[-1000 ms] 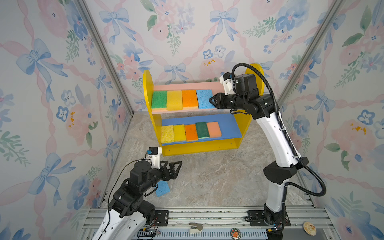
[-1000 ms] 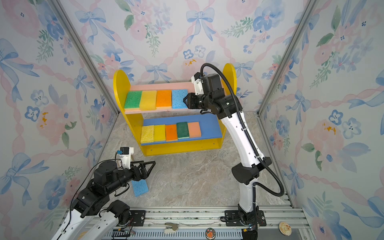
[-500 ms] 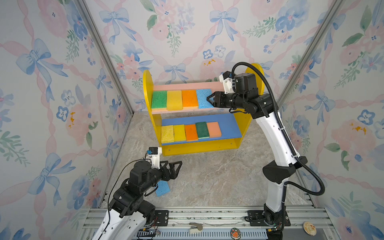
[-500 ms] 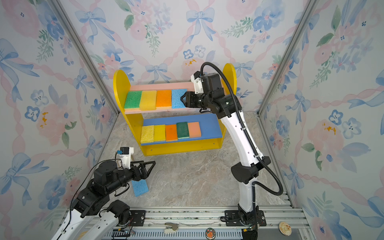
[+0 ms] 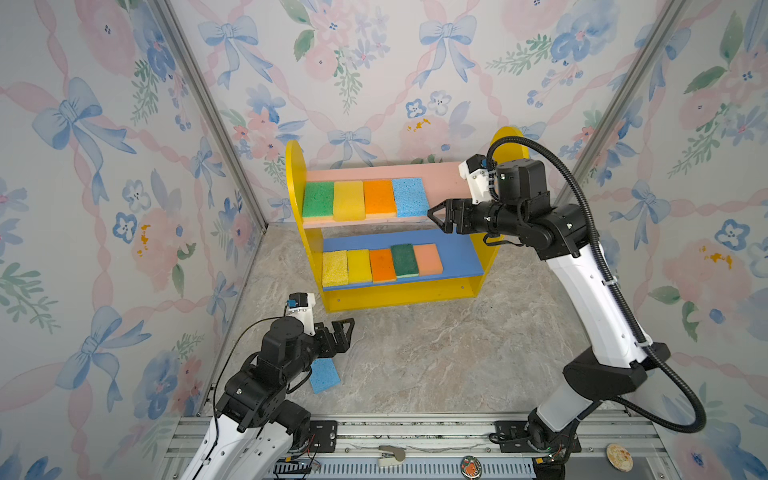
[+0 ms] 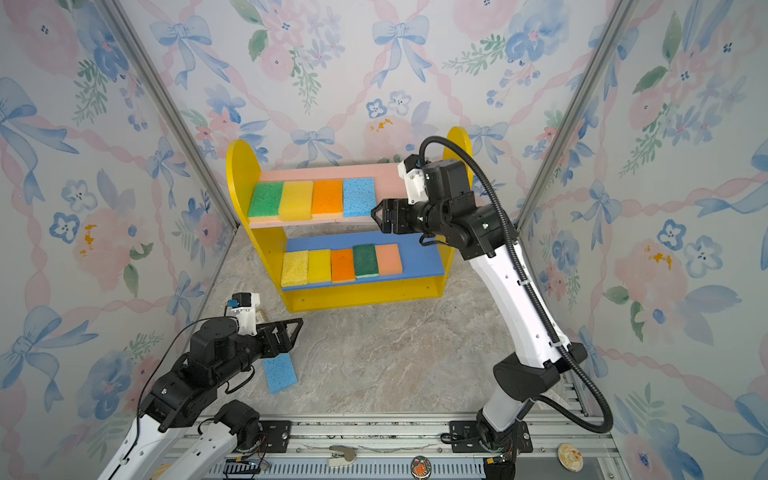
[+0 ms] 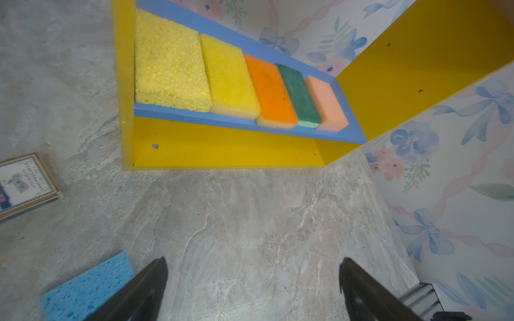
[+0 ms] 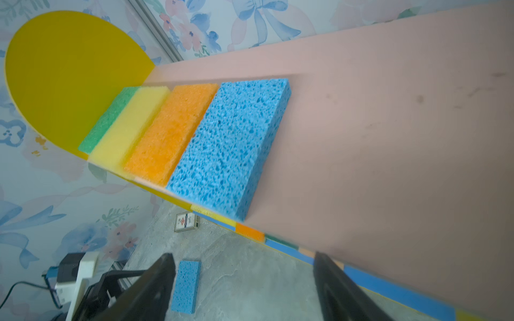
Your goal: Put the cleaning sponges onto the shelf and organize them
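partly, left fingers (image 7: 141, 291) hide floor sponge (image 7: 89, 289)

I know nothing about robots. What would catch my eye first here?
The yellow shelf at the back: four sponges lined up on its pink board, five sponges on its blue board. A lone blue sponge lies on the floor near the open left gripper. The right gripper, also open, hovers by the top row's blue end.
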`<action>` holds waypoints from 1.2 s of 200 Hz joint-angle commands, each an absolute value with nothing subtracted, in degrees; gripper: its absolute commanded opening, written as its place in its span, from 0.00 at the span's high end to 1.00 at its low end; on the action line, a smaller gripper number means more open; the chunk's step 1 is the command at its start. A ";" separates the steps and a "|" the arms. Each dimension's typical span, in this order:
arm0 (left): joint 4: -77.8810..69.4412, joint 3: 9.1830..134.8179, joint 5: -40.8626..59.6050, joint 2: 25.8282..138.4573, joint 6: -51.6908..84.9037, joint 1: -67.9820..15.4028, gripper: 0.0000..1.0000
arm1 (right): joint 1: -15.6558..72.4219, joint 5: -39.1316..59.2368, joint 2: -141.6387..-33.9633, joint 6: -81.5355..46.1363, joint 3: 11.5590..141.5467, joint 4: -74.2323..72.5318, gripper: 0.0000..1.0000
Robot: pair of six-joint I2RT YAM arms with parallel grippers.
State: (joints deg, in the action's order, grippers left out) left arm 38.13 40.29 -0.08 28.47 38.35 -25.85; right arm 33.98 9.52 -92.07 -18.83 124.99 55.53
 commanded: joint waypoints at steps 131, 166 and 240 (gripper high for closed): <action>48.43 27.53 -14.23 41.70 66.15 -25.47 0.02 | 41.45 11.66 -53.78 -30.88 55.50 29.45 0.03; 48.52 27.64 -16.19 44.44 67.23 -25.44 0.02 | 43.73 11.56 -54.21 -31.28 52.90 26.98 0.03; 45.95 25.99 -12.98 52.74 67.21 -25.47 0.02 | 45.51 9.80 -53.03 -31.45 50.92 25.24 0.03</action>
State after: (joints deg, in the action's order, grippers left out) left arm 47.24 27.57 -14.20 51.33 66.70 -25.80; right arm 44.36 11.03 -54.50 -30.94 52.40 26.68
